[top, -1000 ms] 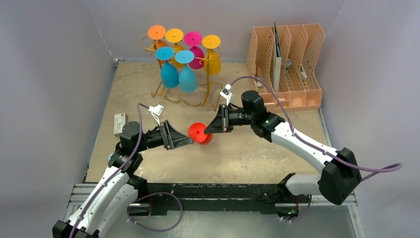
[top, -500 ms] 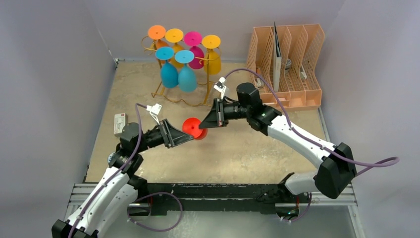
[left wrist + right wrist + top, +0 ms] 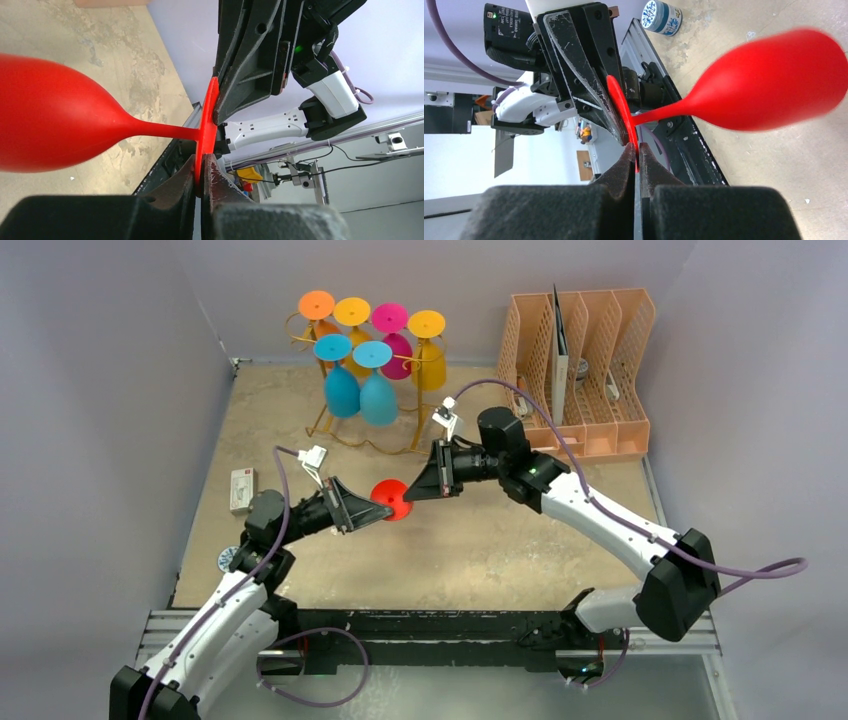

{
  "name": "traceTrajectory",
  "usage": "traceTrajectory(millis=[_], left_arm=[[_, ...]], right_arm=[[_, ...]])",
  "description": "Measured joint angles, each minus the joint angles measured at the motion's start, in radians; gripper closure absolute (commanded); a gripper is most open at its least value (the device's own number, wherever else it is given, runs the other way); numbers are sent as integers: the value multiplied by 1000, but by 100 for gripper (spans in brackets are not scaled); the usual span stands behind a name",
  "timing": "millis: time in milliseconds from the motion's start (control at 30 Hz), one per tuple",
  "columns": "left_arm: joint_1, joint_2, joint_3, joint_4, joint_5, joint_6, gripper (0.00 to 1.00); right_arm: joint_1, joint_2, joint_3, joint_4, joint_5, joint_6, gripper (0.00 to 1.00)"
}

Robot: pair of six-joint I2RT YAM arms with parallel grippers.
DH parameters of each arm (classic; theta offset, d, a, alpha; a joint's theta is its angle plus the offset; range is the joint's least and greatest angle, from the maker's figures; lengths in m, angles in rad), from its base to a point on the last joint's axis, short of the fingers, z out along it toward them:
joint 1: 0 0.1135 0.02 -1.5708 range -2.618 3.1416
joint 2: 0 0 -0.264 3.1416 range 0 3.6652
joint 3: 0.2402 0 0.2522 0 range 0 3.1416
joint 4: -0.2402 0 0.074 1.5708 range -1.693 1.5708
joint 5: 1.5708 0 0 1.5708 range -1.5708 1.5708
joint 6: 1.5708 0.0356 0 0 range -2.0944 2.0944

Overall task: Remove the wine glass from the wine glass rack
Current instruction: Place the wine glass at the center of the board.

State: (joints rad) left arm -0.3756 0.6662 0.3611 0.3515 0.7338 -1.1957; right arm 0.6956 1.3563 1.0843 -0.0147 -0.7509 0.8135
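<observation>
A red wine glass [image 3: 391, 499] hangs in the air upside down between my two grippers, above the table and in front of the gold wire wine glass rack [image 3: 416, 425]. My left gripper [image 3: 201, 175] is shut on the edge of the glass's flat foot [image 3: 207, 120]. My right gripper [image 3: 637, 155] is shut on the opposite edge of the same foot [image 3: 619, 107]. The bowl [image 3: 769, 80] points away toward the table. The rack holds several hanging coloured glasses [image 3: 360, 390].
A peach lattice file organiser [image 3: 580, 370] stands at the back right. A small white box [image 3: 240, 490] lies at the table's left edge, with a small round tin [image 3: 228, 558] nearer the left arm's base.
My right gripper has carried the red glass left and a little back. My left gripper has risen to meet it and now grips the foot's edge.
</observation>
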Motion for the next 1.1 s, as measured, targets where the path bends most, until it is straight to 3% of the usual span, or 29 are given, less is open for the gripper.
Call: traceTrajectory(millis=[100, 267, 367, 433, 533, 633, 800, 900, 1000, 1100], left_arm=[[0, -5, 0, 5, 2, 0, 100], [0, -18, 2, -43, 8, 34, 100], [0, -20, 21, -121, 32, 86, 100], [0, -20, 47, -179, 45, 126, 100], [0, -15, 102, -268, 63, 203, 100], [0, 2, 157, -339, 90, 271, 100], [0, 40, 199, -402, 137, 336, 100], [1, 53, 225, -431, 153, 355, 98], [1, 62, 229, -438, 156, 354, 77], [0, 67, 229, -436, 157, 353, 68]], right_arm=[[0, 8, 11, -3, -1, -8, 97], [0, 31, 11, 0, -12, -2, 63], [4, 51, 12, 5, -27, -1, 53], [4, 55, 12, 6, -27, -3, 51], [5, 55, 12, 25, -27, -6, 55], [5, 55, 13, 35, -31, -11, 76], [5, 73, 61, 45, -86, -16, 100], [5, 75, 62, 49, -106, -30, 100], [5, 72, 62, 45, -105, -60, 100], [5, 71, 62, 27, -98, -75, 100]])
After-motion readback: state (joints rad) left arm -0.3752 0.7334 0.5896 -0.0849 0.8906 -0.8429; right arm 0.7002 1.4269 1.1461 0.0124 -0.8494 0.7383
